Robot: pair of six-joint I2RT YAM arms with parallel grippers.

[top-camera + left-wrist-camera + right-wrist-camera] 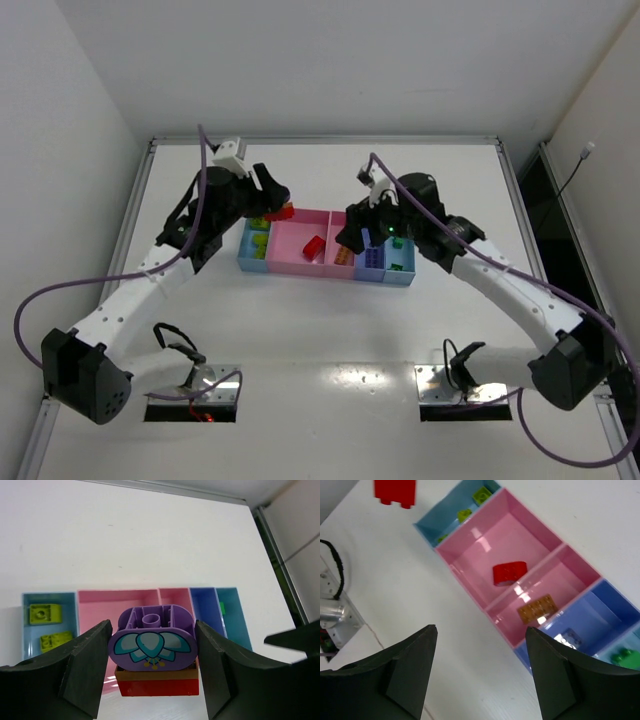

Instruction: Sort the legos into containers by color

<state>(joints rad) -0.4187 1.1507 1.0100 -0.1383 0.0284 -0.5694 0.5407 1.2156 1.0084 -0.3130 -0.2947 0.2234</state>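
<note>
Purple rounded brick [152, 640] topping red brick [157, 686], clenched in my left pincer [152, 652] near wide pink bin [100, 605], my right pincer [480, 672] released over 5 bins [320, 274]

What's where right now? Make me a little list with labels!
left pincer: shut on purple-orange-red brick stack
right pincer: open, holding nothing
left blue bin: lime bricks
wide pink bin: red brick
narrow pink bin: orange brick
periwinkle bin: purplish brick
right blue bin: green brick
</note>
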